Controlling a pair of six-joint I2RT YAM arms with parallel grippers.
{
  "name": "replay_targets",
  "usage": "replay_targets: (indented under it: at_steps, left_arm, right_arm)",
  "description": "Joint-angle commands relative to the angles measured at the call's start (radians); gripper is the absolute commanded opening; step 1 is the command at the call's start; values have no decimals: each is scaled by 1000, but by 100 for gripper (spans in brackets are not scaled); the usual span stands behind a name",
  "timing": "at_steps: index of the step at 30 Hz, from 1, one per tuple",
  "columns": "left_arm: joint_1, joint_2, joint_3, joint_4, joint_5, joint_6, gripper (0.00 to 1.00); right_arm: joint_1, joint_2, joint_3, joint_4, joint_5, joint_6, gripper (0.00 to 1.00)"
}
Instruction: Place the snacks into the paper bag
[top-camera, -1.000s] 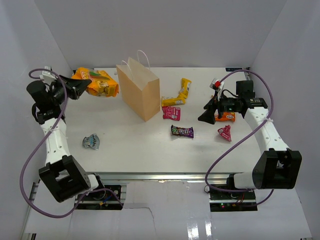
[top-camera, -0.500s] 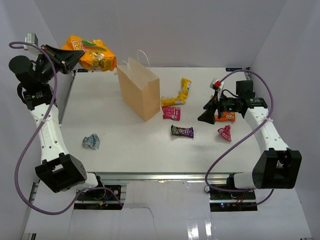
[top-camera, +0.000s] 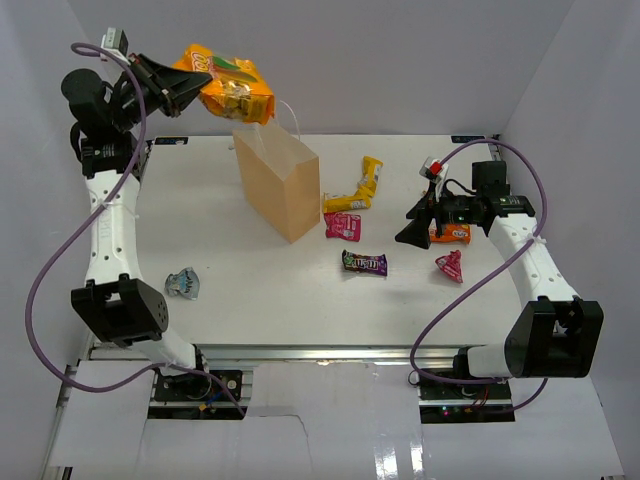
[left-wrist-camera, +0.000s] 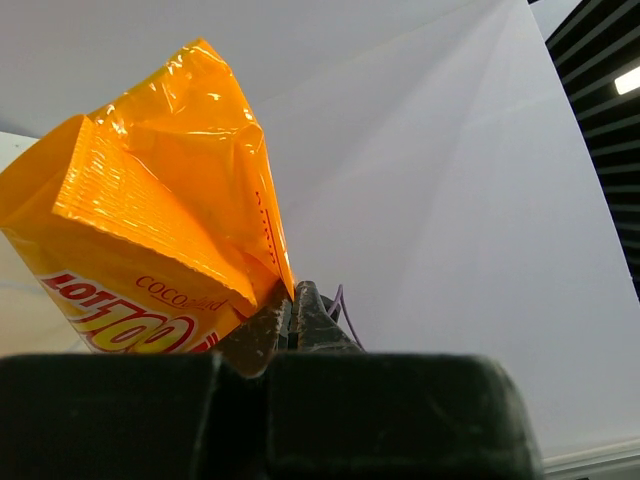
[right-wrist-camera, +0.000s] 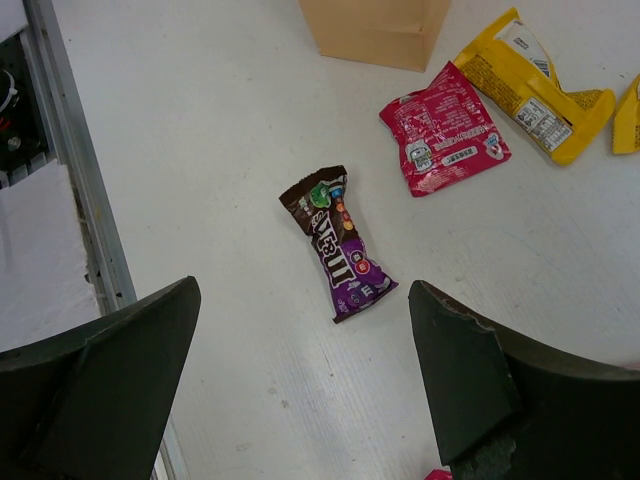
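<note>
My left gripper (top-camera: 188, 92) is shut on an orange chip packet (top-camera: 229, 86) and holds it high in the air, just above and left of the tan paper bag (top-camera: 283, 181). The packet takes up the left part of the left wrist view (left-wrist-camera: 150, 240), pinched between my fingertips (left-wrist-camera: 262, 325). My right gripper (top-camera: 412, 228) is open and empty, hovering above the table; in its wrist view a dark brown candy packet (right-wrist-camera: 338, 244) lies ahead between the fingers (right-wrist-camera: 470, 370). A pink packet (top-camera: 343, 225) and yellow packets (top-camera: 360, 187) lie right of the bag.
A small blue-grey wrapper (top-camera: 183, 283) lies at the near left. An orange packet (top-camera: 450, 233) sits under my right arm and a small pink one (top-camera: 449, 266) lies nearer. White walls enclose the table (top-camera: 260, 290) on three sides.
My left gripper has lifted the orange chip packet off the back-left of the table and carried it up and right, to just above the paper bag. The right arm has not moved.
</note>
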Motion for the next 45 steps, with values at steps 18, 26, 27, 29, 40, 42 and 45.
replay_targets:
  at_steps: [18,26,27,29,40,42,45]
  left_arm:
    - [-134,30,98,-196,-139,183,0]
    - [-134,7,35,-244,-127,232,0]
    - [-136,5,32,-247,-127,235,0]
    - [-137,5,29,-258,-126,248,0]
    - [-162,13,22,-321,-121,309,0]
    - [-166,14,19,-325,-118,317,0]
    - [-169,19,19,-348,-119,340,0]
  right_arm:
    - [-5,-9,-9,1,-33,2,91]
    - [-7,-7,-6,3,-36,5,91]
    - [-5,-9,-8,3,-36,5,91]
    - [-5,-10,-9,3,-36,3,90]
    - [-5,-15,-14,3,-36,5,90]
    - [-5,-15,-15,3,-35,6,91]
    - [-5,-13,-12,3,-35,6,90]
